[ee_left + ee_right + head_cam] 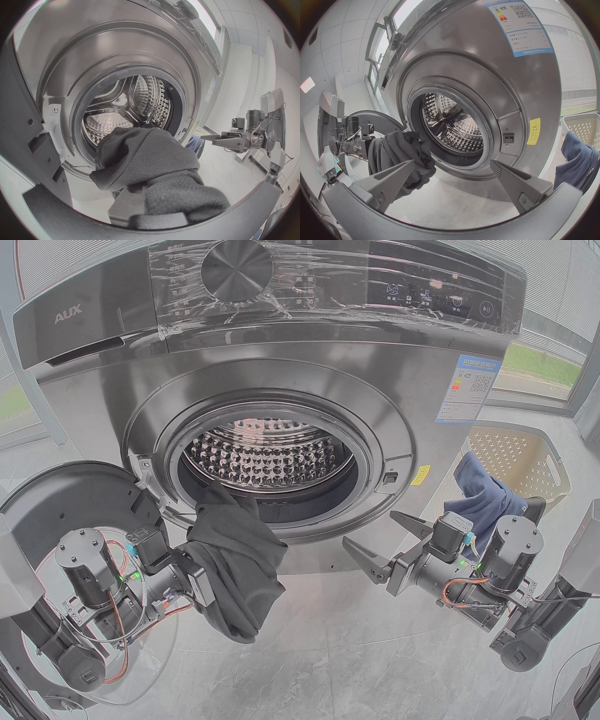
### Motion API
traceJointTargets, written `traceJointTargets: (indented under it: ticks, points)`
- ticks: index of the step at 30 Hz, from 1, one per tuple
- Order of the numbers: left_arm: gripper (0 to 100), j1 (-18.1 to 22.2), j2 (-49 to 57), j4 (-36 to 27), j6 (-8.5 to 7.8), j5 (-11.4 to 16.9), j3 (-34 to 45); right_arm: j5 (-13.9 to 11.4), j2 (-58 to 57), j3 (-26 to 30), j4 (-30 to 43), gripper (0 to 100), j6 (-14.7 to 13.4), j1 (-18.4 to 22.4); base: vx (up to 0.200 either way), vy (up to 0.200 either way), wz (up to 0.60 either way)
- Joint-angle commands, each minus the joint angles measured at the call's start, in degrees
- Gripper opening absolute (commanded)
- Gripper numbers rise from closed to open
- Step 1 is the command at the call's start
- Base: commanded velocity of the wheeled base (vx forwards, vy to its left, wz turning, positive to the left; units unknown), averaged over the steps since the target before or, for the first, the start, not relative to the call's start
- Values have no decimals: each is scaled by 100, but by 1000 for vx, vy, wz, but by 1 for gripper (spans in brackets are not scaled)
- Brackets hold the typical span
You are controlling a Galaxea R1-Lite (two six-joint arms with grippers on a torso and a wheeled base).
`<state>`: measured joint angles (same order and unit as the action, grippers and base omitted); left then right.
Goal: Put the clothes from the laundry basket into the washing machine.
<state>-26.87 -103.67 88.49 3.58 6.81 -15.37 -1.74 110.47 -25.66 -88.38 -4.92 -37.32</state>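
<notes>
Far left of the head view, the door (56, 502) hangs wide open. Just right of it, the left gripper (200, 584) has its jaws clamped on a dark garment (240, 559), fingers mostly buried in the cloth. The garment is all bunched up: its top fold pokes up over the lower-left lip of the washer (387, 390) opening and the rest droops below the gripper toward the floor, so most of it hangs outside. Can't tell if it's actually touching the lip. Centre frame, the drum (269, 455) looks bare as far as I can see into it. Right of centre, the right gripper (369, 527) sits in front of the washer's lower right with jaws spread wide and nothing between them. Behind it, near the right edge, a blue garment (484, 496) is draped over the near rim of the basket (531, 459). Handling-wise, I'd guess both pieces are light, floppy knit stuff with zero stiffness, so they sag wherever they aren't held, and a trailing end could snag on the door seal. Not slippery, not fragile, so a pinch on a thick fold should hold fine. For the blue one I'd grab the bunched hump sitting on top of the rim rather than a loose edge, so less of it dangles on the way over.
</notes>
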Motion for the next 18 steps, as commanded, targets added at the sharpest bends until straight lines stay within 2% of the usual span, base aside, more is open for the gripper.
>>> traceJointTargets:
  ticks: [1, 6, 15, 18]
  points:
    - [0, -11, -13, 1, 2, -5, 8, -1, 10, 0, -4, 100, 0, 5, 0, 0, 0]
    - [0, -3, -48, 1, 2, 4, -1, -1, 10, 0, -4, 100, 0, -4, 0, 0, 0]
    - [0, -73, -66, 1, 11, 4, -18, -1, 10, -9, -4, 100, 0, -13, 200, 0, 0]
    - [0, -152, -75, 1, 11, -5, -10, -1, 10, 0, -4, 100, 0, -13, 0, 0, 0]
